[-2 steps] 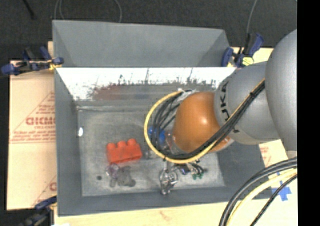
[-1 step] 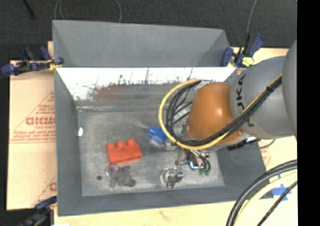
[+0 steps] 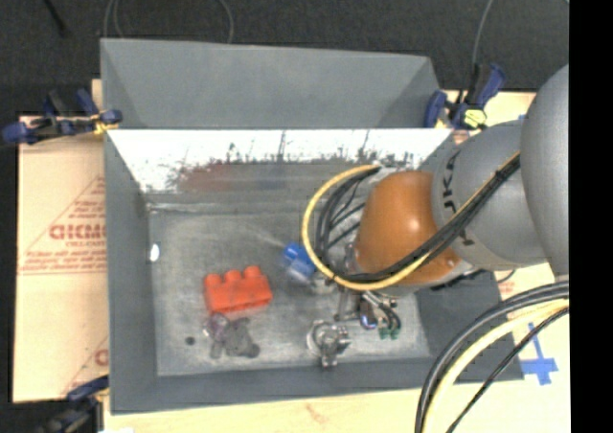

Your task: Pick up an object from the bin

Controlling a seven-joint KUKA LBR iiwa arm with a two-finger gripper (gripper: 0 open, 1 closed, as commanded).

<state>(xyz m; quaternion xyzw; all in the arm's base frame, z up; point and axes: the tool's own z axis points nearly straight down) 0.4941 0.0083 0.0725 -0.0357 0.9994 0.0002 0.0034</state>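
Gripper low over the bin floor, right of an orange brick and grey bits. Blue piece nearby. Whether it is released or clenched: cannot tell.

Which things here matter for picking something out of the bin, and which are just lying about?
In play: the gripper, down inside the grey metal bin near its front wall.
Lying about: the orange-red studded toy brick; the dark grey clump of small parts; the small blue piece by the cables.
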